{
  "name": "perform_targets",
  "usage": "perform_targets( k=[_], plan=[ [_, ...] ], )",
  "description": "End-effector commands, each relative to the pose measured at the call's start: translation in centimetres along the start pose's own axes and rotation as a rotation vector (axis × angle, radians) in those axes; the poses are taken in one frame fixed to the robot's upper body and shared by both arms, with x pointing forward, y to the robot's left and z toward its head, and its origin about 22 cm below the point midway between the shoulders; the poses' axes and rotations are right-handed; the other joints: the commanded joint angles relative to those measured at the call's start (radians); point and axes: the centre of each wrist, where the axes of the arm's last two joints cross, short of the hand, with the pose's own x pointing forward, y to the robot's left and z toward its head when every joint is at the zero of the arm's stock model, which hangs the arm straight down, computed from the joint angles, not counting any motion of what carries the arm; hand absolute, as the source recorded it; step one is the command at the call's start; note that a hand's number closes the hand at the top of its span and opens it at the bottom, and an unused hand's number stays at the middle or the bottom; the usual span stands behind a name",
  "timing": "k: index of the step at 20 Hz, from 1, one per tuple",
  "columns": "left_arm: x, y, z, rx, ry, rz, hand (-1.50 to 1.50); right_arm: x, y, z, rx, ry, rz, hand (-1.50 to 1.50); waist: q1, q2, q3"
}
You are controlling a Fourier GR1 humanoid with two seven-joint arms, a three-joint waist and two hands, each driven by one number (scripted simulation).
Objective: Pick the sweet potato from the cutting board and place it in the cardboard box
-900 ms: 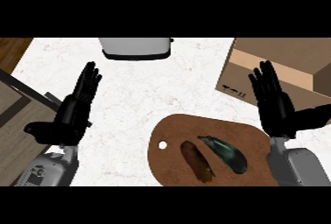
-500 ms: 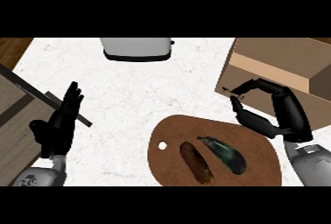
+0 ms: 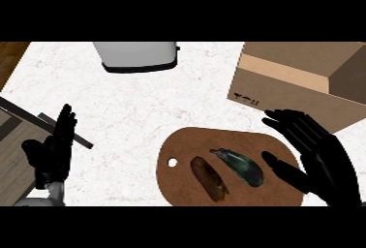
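Note:
A brown sweet potato (image 3: 209, 178) lies on the round wooden cutting board (image 3: 186, 145), left of a dark green eggplant (image 3: 239, 166). The open cardboard box (image 3: 300, 77) stands at the back right. My right hand (image 3: 322, 162) is open over the board's right edge, fingers spread and pointing toward the box, thumb beside the eggplant; it holds nothing. My left hand (image 3: 52, 154) is open at the left edge, fingers up, resting.
A grey toaster (image 3: 137, 55) stands at the back centre of the white marble counter (image 3: 136, 111). At the left edge is a wooden surface with dark strips (image 3: 18, 140).
My right hand has come down and back from the box onto the board's right side, its fingers straightened from a curl. My left hand has drawn lower and leftward.

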Motion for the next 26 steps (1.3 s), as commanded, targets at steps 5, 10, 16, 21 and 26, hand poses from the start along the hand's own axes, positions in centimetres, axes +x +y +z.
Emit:
perform_targets(
  k=[5,10,16,21,26],
  plan=[
    [-2.3,1.8,0.9,0.039,0.087,-0.019,0.0,5.2,-2.2,3.4,0.13,0.119,0.235,-1.5,-0.01,0.01,-0.009],
    [-1.8,0.7,0.5,0.002,0.064,-0.012,0.0,9.5,-3.1,4.5,0.254,0.211,0.325,-1.5,0.014,0.02,-0.009],
    [-2.4,0.9,0.2,-0.013,0.064,-0.03,0.0,14.4,-2.6,5.3,0.354,0.336,0.436,-1.5,0.056,0.028,-0.006],
    [-1.2,0.1,-1.2,-0.034,0.052,-0.017,0.0,18.8,0.3,4.4,0.403,0.434,0.524,-1.5,0.073,0.034,-0.002],
    [-2.6,-1.5,-0.4,-0.047,0.05,-0.011,0.0,21.5,2.1,2.6,0.475,0.526,0.576,-1.5,0.08,0.038,-0.001]
  ],
)
